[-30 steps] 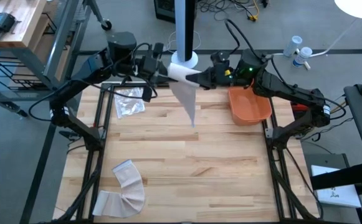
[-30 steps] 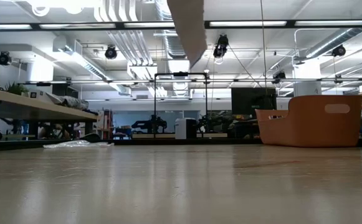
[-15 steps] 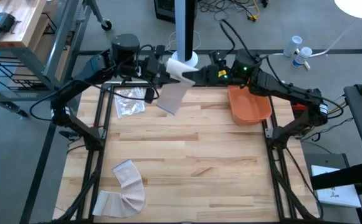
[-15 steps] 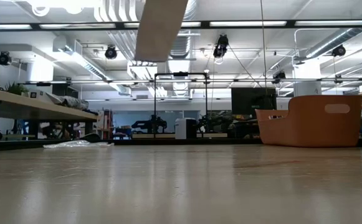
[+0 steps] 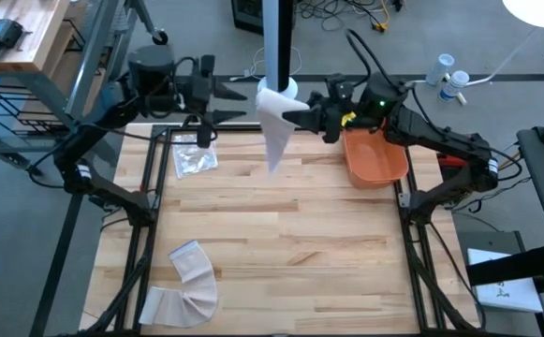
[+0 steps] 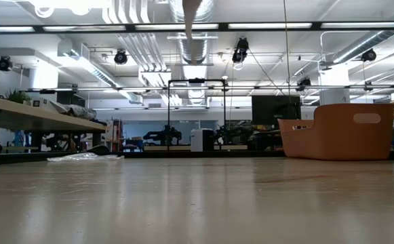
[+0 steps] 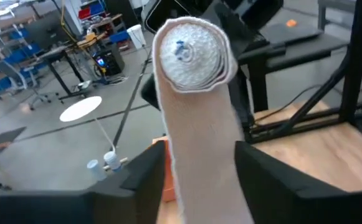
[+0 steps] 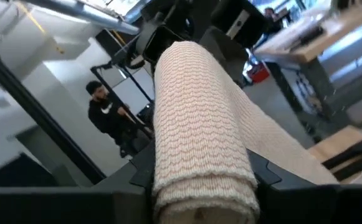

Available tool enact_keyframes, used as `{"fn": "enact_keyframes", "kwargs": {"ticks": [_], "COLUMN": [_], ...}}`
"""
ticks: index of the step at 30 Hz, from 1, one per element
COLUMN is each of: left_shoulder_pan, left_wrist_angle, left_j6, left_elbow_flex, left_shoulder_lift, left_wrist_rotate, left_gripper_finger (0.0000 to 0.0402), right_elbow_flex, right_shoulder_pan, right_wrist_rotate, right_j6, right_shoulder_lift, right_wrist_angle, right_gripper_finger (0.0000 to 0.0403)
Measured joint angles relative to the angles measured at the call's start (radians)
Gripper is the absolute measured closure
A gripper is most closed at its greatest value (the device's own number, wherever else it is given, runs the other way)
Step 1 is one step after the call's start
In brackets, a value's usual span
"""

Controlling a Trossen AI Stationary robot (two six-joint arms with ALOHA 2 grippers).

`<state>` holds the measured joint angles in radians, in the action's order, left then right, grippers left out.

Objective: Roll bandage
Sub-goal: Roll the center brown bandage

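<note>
Hanging above the bench's [image 5: 281, 243] far edge, the roll [image 5: 270, 99] lies axis left-right in the right gripper's [image 5: 301, 115] closed jaws, tail down; left gripper [image 5: 237, 103] open, apart.

bandage [image 5: 273, 112] between left claw [image 5: 239, 101] and right claw [image 5: 300, 116] | bin [image 5: 376, 161] right, on table [image 5: 281, 253]

The bandage [image 5: 273, 117] is a pale cream, ribbed elastic strip, partly wound into a tight roll [image 7: 192, 53] whose end face shows a spiral of layers and a small blue mark at the centre. The roll [image 8: 196, 146] is held up in the air over the far edge of the table, lying roughly level. From it a loose tail [image 5: 277, 145] hangs down, tapering toward its lower end and clear of the wooden tabletop.
</note>
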<state>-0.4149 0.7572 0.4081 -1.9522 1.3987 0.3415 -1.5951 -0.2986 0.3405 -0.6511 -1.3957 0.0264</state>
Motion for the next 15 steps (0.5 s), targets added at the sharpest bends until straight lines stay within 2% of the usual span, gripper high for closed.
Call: {"fn": "enact_keyframes", "kwargs": {"ticks": [9,15], "left_shoulder_pan": [0.0,0.001], "left_wrist_angle": [-0.044,-0.08], "left_j6": [-0.135,-0.194], "left_elbow_flex": [0.0,0.0], "left_shoulder_lift": [0.043,0.122], "left_wrist_rotate": [0.02,0.125], "left_gripper_finger": [0.0118,0.0093], "right_elbow_flex": [0.0,0.0], "right_shoulder_pan": [0.0,0.0], "right_wrist_rotate": [-0.001,-0.06], "right_j6": [0.251,0.431], "right_shoulder_lift": [0.017,0.023], "right_wrist_angle": [0.076,0.136], "right_gripper_finger": [0.0275,0.0275]}}
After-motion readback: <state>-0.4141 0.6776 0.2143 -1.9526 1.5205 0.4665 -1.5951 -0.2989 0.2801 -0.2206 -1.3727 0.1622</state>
